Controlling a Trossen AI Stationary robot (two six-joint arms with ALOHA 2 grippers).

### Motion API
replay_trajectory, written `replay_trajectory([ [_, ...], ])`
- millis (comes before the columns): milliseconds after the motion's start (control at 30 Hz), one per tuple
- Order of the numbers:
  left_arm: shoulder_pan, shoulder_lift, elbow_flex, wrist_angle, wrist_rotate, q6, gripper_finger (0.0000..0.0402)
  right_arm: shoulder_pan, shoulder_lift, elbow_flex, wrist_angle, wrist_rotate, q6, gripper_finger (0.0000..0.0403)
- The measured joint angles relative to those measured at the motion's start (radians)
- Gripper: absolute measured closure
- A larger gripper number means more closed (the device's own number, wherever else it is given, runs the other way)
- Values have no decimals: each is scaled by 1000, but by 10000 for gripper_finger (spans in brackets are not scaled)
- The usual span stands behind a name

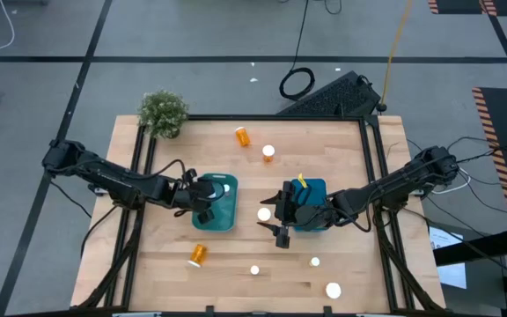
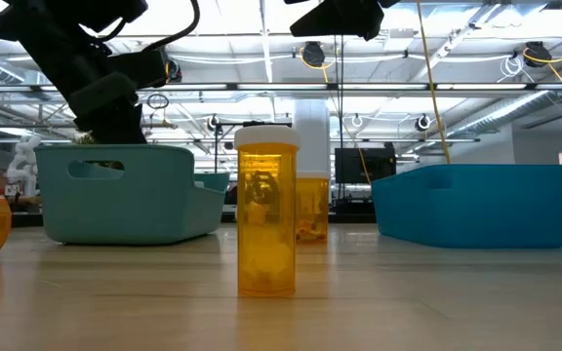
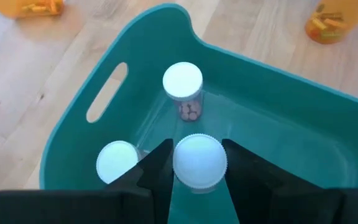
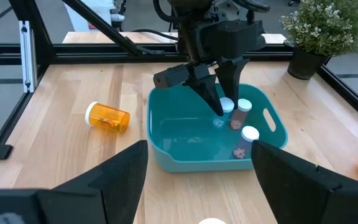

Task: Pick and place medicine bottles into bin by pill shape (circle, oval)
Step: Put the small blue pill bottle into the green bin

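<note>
My left arm reaches in from the worktop's [image 1: 341, 176] left edge, its gripper [image 3: 199, 163] dipped into the left bin [image 1: 227, 216], fingers [image 3: 157, 165] pinching a white-capped bottle [image 3: 199, 160] just above the bin floor. The left wrist view shows two more bottles standing inside, one [image 3: 183, 87] ahead of the held one and one [image 3: 117, 160] beside it; from overhead the arm hides part of that. My right arm stretches in from the right, its gripper [image 1: 280, 218] hanging past the right bin [image 1: 313, 189] toward the middle, fingers [image 4: 120, 174] spread wide with nothing between them. The right wrist view looks across at the left gripper working in the bin and catches an orange bottle [image 4: 107, 116] lying on its side beyond it. The low view puts one upright orange bottle [image 2: 265, 210] up close, between the two bins. Overhead, other bottles are scattered around: one orange [image 1: 242, 136] near the plant [image 1: 163, 113], white caps [image 1: 333, 289] along the near edge.
</note>
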Motion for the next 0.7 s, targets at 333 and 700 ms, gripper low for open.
replay_trajectory([
  [333,5,15,-1,-4,0,9,270,0,0,0,0,0,-1,124],
  [700,8,26,0,1,0,17,270,0,0,0,0,-1,-9,124],
])
